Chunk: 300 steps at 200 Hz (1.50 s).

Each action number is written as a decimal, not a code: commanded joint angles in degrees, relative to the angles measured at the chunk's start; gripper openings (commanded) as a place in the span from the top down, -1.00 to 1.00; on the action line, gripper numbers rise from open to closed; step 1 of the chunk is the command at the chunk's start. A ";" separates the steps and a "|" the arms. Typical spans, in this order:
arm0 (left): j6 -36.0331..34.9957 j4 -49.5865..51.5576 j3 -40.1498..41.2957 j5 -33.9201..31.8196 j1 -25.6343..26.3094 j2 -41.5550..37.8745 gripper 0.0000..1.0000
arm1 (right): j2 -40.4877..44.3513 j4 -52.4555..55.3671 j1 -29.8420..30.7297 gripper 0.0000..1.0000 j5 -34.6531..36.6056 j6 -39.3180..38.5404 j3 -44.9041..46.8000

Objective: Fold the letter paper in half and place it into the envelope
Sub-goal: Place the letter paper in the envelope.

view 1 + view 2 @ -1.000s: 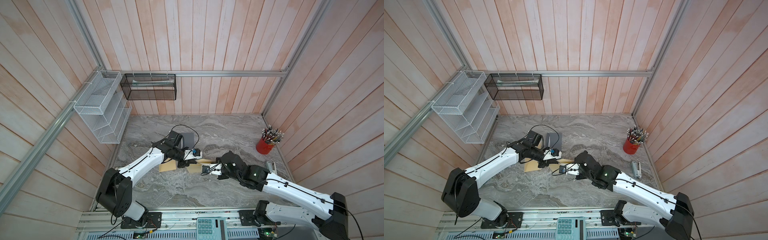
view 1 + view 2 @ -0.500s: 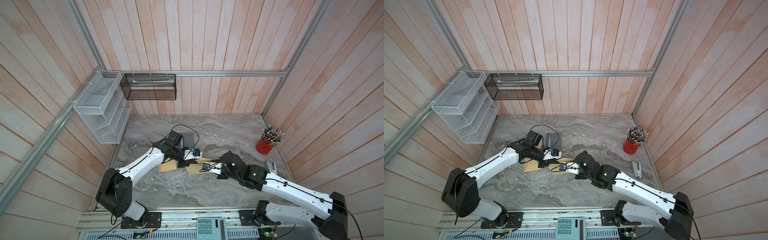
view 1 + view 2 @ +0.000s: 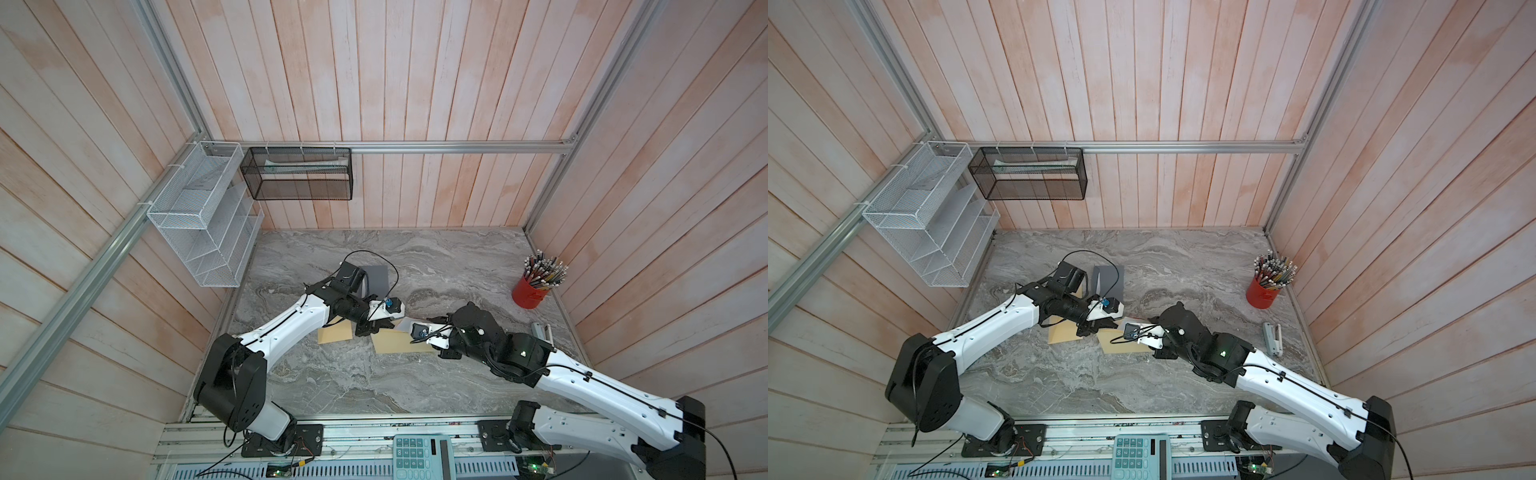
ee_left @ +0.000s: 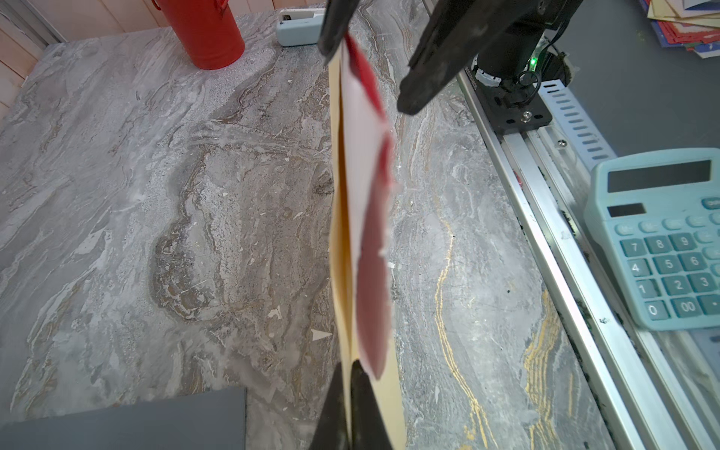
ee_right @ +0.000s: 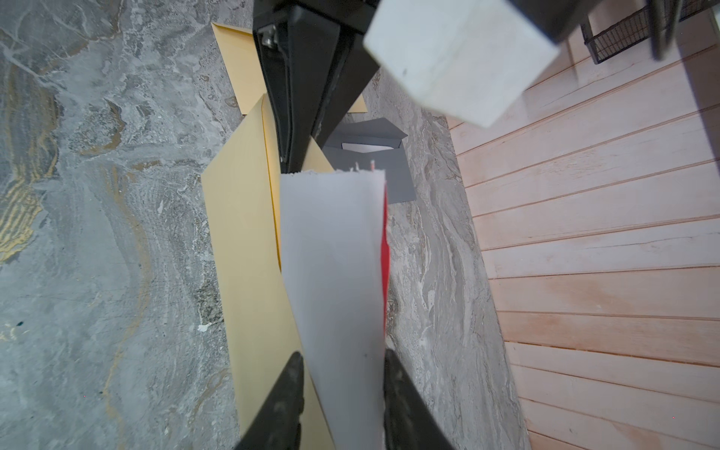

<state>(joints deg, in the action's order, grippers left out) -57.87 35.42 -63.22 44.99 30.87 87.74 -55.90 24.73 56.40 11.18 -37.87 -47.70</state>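
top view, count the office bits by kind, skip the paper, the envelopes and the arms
wall baskets: 2, a white basket and a black basket
pencil cup: 1
stapler: 1
calculator: 1
total: 5

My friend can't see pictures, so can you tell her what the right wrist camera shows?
A folded white paper with a red edge showing lies between the right tool's open fingers, beside a tan envelope. At the paper's far end the left tool is shut on the envelope, over a grey marble table.
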 commanded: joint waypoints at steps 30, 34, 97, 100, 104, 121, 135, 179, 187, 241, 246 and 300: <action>-0.49 1.41 -1.72 1.78 0.06 0.94 1.00 | -0.51 1.87 -0.33 0.71 -1.48 0.06 -0.45; -0.49 1.42 -1.69 1.85 0.02 0.94 1.00 | -0.69 2.02 -0.33 0.74 -1.42 -0.09 -0.48; -0.36 1.41 -1.84 1.91 0.05 1.16 1.00 | -3.74 2.73 -0.24 0.92 1.10 -1.78 -1.67; -0.38 1.41 -1.86 1.89 0.06 1.15 1.00 | -3.93 2.77 -0.24 0.93 1.20 -1.77 -1.75; -0.40 1.45 -1.86 1.94 0.06 1.18 1.00 | -4.12 2.92 -0.24 0.93 1.29 -1.71 -1.90; -0.30 1.34 -1.95 2.07 0.06 1.19 1.00 | -4.98 2.96 -0.15 0.94 1.33 -1.43 -2.28; -0.23 1.41 -1.91 2.15 0.06 1.20 1.00 | -5.49 2.87 0.10 0.94 1.14 -1.27 -2.31; 0.01 1.49 -2.01 2.41 0.04 1.20 1.00 | -7.53 2.73 0.90 0.94 1.68 0.30 -2.29; 0.03 1.42 -2.00 2.47 0.06 1.24 1.00 | -7.86 2.40 0.99 0.94 1.83 0.70 -2.30; 0.22 1.39 -2.09 2.56 0.07 1.24 1.00 | -9.45 0.54 1.61 0.91 2.53 2.13 -1.88; 0.22 1.49 -2.12 2.56 0.14 1.22 1.00 | -9.60 0.49 1.61 0.91 2.60 2.26 -1.87; 0.30 1.50 -2.11 2.72 0.34 1.37 1.00 | -10.85 -0.50 1.84 0.82 4.02 3.76 -1.34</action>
<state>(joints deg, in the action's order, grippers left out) -57.80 36.49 -63.72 46.17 30.92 88.42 -66.06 25.06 57.74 13.91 -35.83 -48.16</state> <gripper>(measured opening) 0.049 0.077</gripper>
